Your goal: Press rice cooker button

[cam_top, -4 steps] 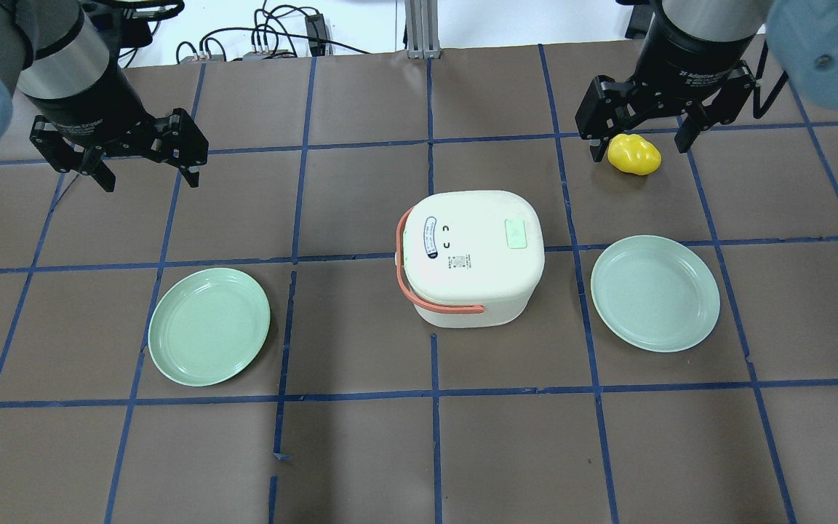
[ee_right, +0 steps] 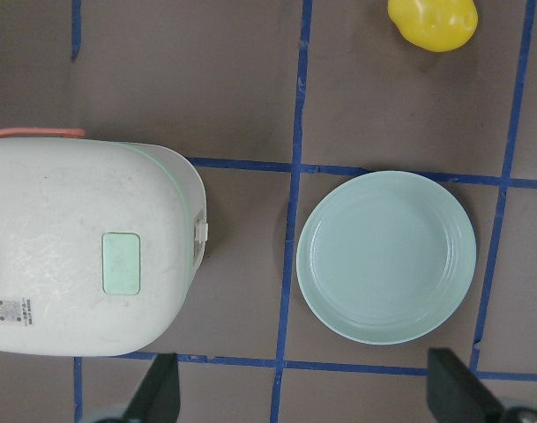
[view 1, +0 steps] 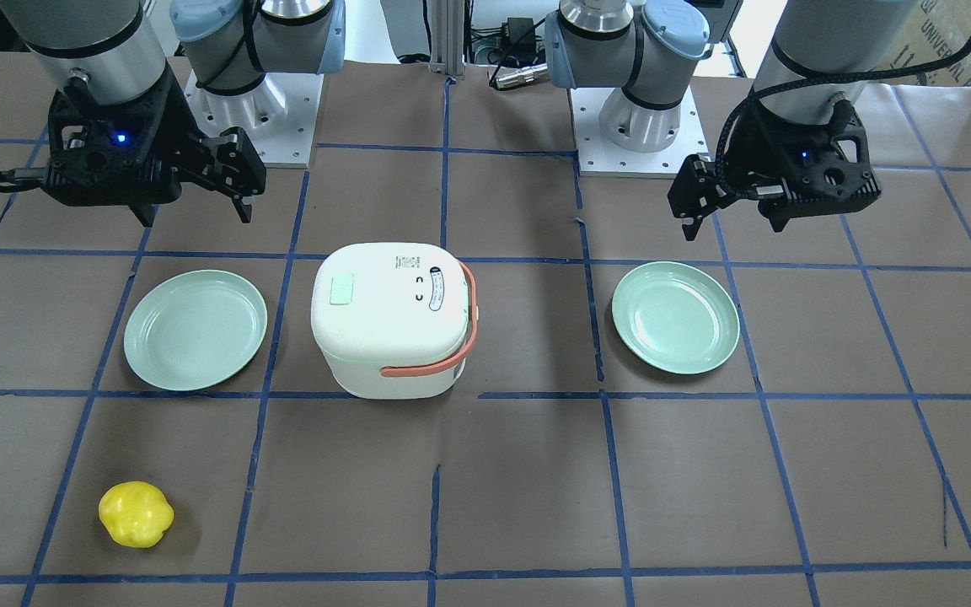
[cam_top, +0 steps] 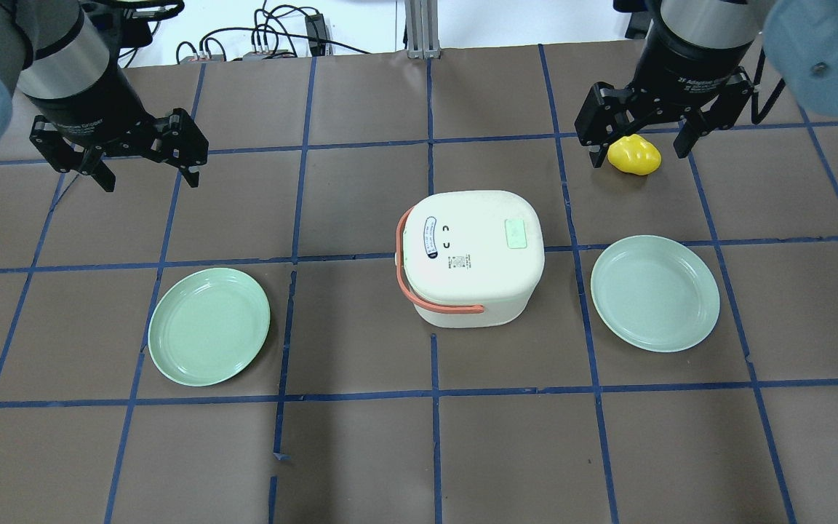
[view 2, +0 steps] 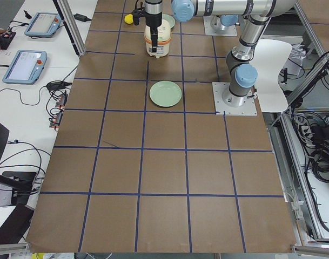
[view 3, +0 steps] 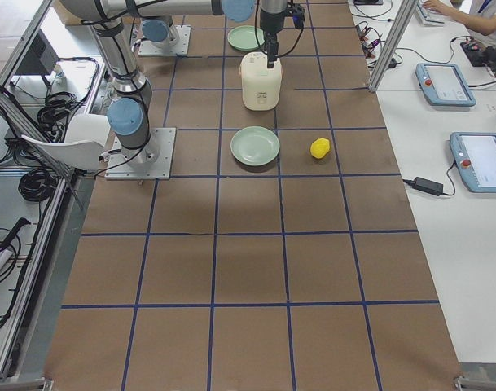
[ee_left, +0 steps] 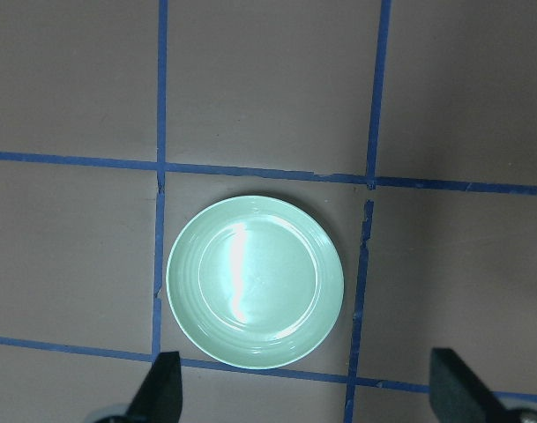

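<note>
The white rice cooker with an orange handle stands at the table's middle. Its pale green button is on the lid's right side. It also shows in the front view and the right wrist view, with the button in sight. My right gripper hangs open and empty high above the table, beyond and to the right of the cooker, and is also in the front view. My left gripper is open and empty at the far left, above the table.
A green plate lies right of the cooker, another green plate lies to its left. A yellow lumpy fruit-like object lies on the table below the right gripper. Blue tape lines grid the brown table.
My right gripper has barely moved. The left arm and the objects have not moved.
</note>
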Robot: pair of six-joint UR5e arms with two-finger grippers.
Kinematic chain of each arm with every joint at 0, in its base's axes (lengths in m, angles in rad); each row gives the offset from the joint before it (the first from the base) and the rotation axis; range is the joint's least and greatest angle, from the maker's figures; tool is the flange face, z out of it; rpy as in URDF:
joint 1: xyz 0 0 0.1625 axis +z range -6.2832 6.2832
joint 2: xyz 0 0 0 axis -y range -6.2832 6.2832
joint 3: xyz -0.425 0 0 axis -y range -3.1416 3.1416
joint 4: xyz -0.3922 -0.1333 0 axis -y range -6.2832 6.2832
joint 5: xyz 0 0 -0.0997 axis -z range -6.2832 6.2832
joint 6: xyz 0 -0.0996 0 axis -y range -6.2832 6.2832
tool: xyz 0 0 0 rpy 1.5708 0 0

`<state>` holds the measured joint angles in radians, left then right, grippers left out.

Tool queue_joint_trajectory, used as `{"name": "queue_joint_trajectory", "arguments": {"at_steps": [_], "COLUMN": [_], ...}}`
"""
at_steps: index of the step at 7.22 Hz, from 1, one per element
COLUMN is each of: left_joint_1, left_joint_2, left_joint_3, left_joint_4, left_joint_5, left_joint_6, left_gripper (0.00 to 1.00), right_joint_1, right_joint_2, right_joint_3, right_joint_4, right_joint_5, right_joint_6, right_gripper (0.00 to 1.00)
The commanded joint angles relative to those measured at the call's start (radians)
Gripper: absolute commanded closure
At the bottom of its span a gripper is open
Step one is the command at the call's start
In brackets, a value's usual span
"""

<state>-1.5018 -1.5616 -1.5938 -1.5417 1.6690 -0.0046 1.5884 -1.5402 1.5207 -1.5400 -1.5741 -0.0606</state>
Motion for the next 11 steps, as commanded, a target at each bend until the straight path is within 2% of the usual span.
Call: {"name": "queue_joint_trajectory", "arguments": {"at_steps": [1, 2, 3, 4, 5, 6, 8, 9, 10, 11], "left_joint_1": [0.0, 0.0, 0.0, 0.0, 0.0, 0.0, 0.0, 0.0, 0.0, 0.0], "left_joint_2": [0.0, 0.0, 0.0, 0.0, 0.0, 0.0, 0.0, 0.0, 0.0, 0.0], "left_joint_3": [0.0, 0.0, 0.0, 0.0, 0.0, 0.0, 0.0, 0.0, 0.0, 0.0], "left_joint_4": [0.0, 0.0, 0.0, 0.0, 0.0, 0.0, 0.0, 0.0, 0.0, 0.0], "left_joint_5": [0.0, 0.0, 0.0, 0.0, 0.0, 0.0, 0.0, 0.0, 0.0, 0.0], "left_joint_6": [0.0, 0.0, 0.0, 0.0, 0.002, 0.002, 0.0, 0.0, 0.0, 0.0], "left_gripper": [0.0, 0.0, 0.0, 0.0, 0.0, 0.0, 0.0, 0.0, 0.0, 0.0], "right_joint_1": [-0.001, 0.001, 0.007, 0.013, 0.069, 0.109, 0.125, 0.137, 0.153, 0.156], "right_joint_2": [0.006, -0.006, -0.011, -0.012, -0.024, -0.017, 0.054, 0.077, 0.086, 0.088], "right_joint_3": [0.007, 0.036, 0.047, 0.049, 0.041, 0.053, 0.065, 0.087, 0.119, 0.142], "right_joint_4": [-0.003, 0.0, 0.001, 0.011, 0.009, 0.003, -0.084, -0.087, -0.194, -0.239], "right_joint_5": [0.002, 0.021, 0.034, 0.043, 0.084, 0.088, 0.086, 0.088, 0.079, 0.075], "right_joint_6": [0.011, 0.022, 0.062, 0.074, 0.079, 0.099, 0.153, 0.156, 0.16, 0.162], "right_gripper": [0.01, 0.1, 0.52, 0.88, 0.94, 0.95, 0.95, 0.96, 0.95, 0.96]}}
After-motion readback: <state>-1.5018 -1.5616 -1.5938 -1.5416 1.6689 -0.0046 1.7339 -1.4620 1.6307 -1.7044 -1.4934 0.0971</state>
